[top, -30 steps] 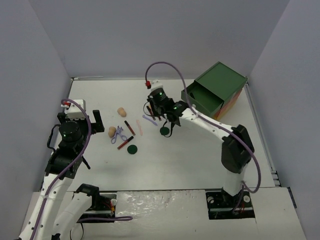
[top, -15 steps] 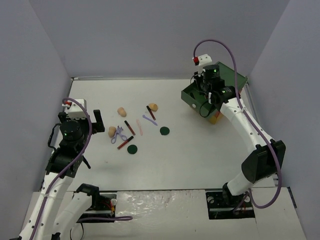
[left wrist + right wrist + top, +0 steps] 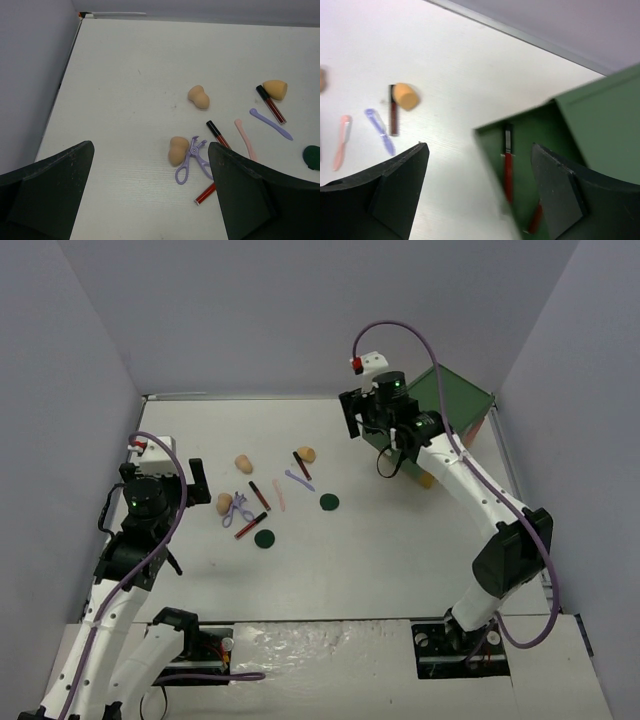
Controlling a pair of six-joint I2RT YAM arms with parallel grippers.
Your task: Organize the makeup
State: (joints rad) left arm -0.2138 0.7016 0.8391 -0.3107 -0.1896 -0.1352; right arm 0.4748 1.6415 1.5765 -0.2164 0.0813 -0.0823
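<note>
At the far right of the table, right gripper [image 3: 479, 148]: fingers spread wide, nothing between them, touching nothing; it hangs just beside the open drawer's far left corner.
Left gripper [image 3: 150, 148]: fingers equally far apart, empty, held above the table [image 3: 400, 550] on the left side, clear of every item.
Drawer chest [image 3: 452, 402]: green, at the far right corner, top drawer [image 3: 516, 121] pulled open.
In the drawer: one red stick with a black cap [image 3: 508, 167] lying lengthwise; a second red piece [image 3: 535, 220] shows at the lower edge, too blurred to name.
Tan sponges: three on the table, one far left [image 3: 243, 463], one far centre [image 3: 307, 454] touching the end of a dark red stick [image 3: 301, 464], one [image 3: 225, 504] against the lilac scissor-like tool [image 3: 238, 510].
Other dark red sticks: one [image 3: 260, 496] just right of the tool, one [image 3: 250, 526] below it.
Pink stick [image 3: 280, 495]: between the middle red stick and the lilac stick [image 3: 298, 480], apart from both.
Dark green discs: one [image 3: 328, 502] right of the cluster, one [image 3: 264, 538] nearest the arms; both lie flat and alone.
</note>
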